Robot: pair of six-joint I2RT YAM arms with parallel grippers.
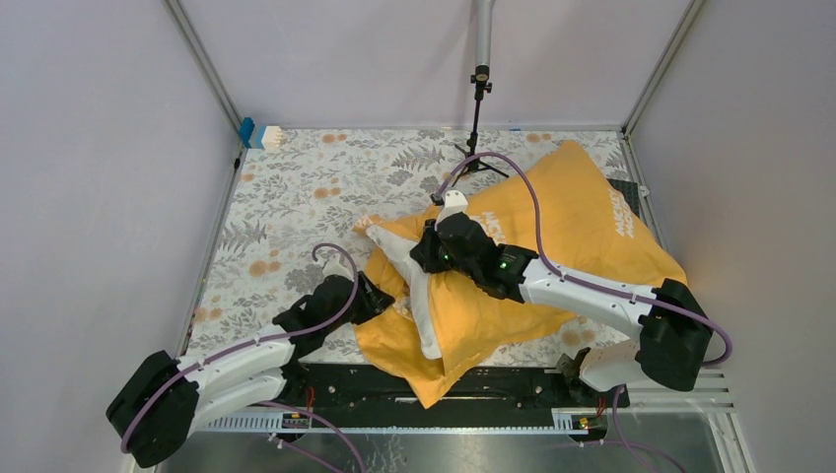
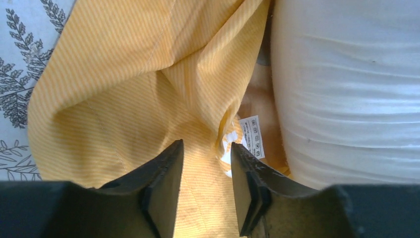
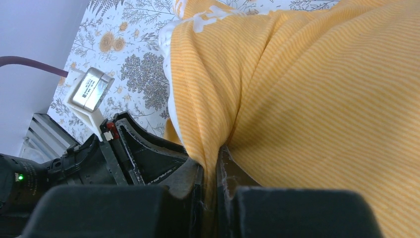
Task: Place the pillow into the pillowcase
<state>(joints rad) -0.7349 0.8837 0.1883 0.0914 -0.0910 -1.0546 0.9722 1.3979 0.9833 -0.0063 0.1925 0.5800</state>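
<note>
Pillow (image 1: 424, 315), white, pokes from the mouth of the orange pillowcase (image 1: 582, 217), between my left gripper (image 1: 383, 296) and right gripper (image 1: 430, 258). Left wrist: my jaws stand spread above pillowcase cloth, pillow to their right. Right wrist: my jaws pinch a pillowcase fold.

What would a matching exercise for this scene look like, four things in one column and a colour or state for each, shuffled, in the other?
Column one:
1. pillow
2. pillowcase
3. left gripper
4. right gripper

Column two:
A. pinched shut on a fold of orange cloth
B. white, partly showing at the open end
C. jaws apart above orange cloth
D. orange-yellow with white lettering

Pairs: 1-B, 2-D, 3-C, 4-A.
</note>
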